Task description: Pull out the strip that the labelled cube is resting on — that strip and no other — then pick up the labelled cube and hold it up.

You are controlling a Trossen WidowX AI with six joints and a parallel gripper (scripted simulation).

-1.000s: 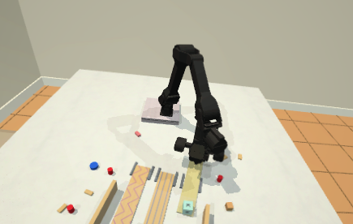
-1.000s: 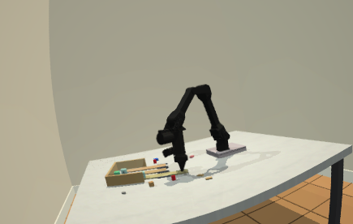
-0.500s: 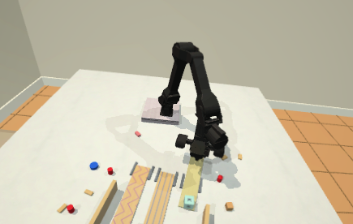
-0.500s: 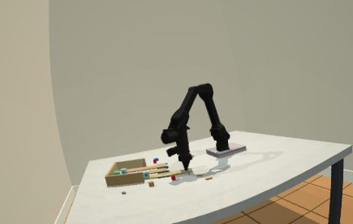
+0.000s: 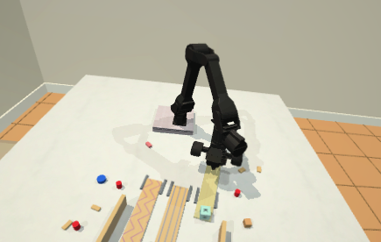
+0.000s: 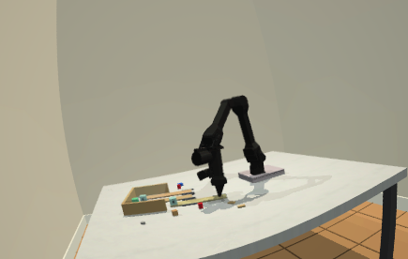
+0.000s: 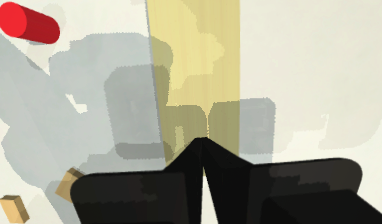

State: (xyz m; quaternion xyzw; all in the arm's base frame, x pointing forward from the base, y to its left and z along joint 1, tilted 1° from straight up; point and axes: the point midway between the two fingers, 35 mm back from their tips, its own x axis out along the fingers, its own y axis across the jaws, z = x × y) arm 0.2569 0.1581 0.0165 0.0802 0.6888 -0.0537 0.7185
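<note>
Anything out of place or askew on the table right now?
One thing: the plain yellow strip sits further out toward the arm than the zigzag strip and striped strip, with the shut gripper pressing its end. The labelled cube rides on it, upright.

A blue disc [image 5: 102, 178] lies near a red cylinder [image 5: 118, 184].

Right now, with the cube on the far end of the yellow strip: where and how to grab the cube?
Take the labelled cube across its two flat side faces, coming straight down from above. It sits upright on the end of the plain yellow strip, with bare strip beside it, so there is likely room for the fingers. The gripper, shut and pressing on the strip's near end, must lift and open first.
</note>
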